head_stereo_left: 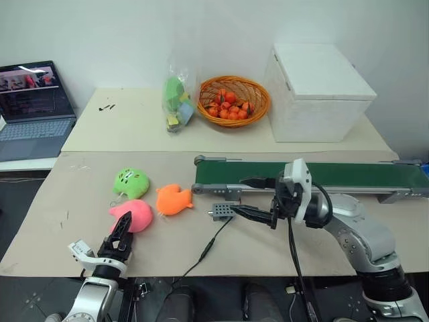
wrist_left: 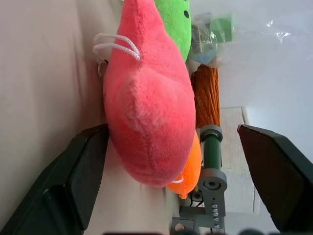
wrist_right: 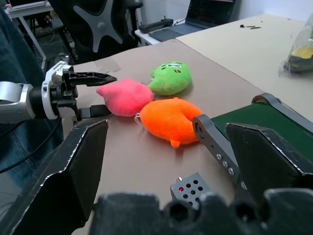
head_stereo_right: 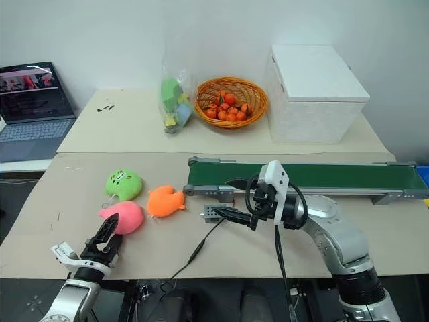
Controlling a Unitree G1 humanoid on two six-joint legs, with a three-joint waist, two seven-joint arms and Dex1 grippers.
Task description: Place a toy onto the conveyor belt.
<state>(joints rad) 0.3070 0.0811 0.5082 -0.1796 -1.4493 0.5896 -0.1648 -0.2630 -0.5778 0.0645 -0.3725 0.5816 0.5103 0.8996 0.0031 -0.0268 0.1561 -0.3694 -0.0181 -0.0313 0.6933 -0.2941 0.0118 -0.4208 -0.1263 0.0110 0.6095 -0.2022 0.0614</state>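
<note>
A: So, where is the toy (head_stereo_left: 135,215)?

B: On the tan table (head_stereo_left: 53,208), toward its near left corner, lying flat. The lime-green plush (head_stereo_left: 131,182) sits just behind it, and the orange plush (head_stereo_left: 173,199) is just beside it on the right, toward the conveyor belt (head_stereo_left: 315,174).

A: And the left claw (head_stereo_left: 120,235)?

B: At the table's near edge, right in front of the toy. Its two black fingers stand wide apart; in the left wrist view the pink plush fills the gap between them, one finger (wrist_left: 83,171) close against its side, the other well off it. It is not closed on the toy.

A: The right claw (head_stereo_left: 258,198)?

B: Spread wide too, holding nothing. It hangs over the middle of the table by the belt's left roller end, pointing toward the plushes, with a small grey box (head_stereo_left: 222,212) with a cable just below it.

A: The belt?

B: Dark green in a grey frame, running along the right half of the table, parallel to its far edge. Nothing lies on it.

A: Any writing or labels?

B: None I can read. The laptop (head_stereo_left: 35,107) at the far left has its screen lit, but what's on it is too small to make out. The white box (head_stereo_left: 315,90), the basket of oranges (head_stereo_left: 233,100) and the clear bag (head_stereo_left: 177,100) at the back show no legible text either.
</note>
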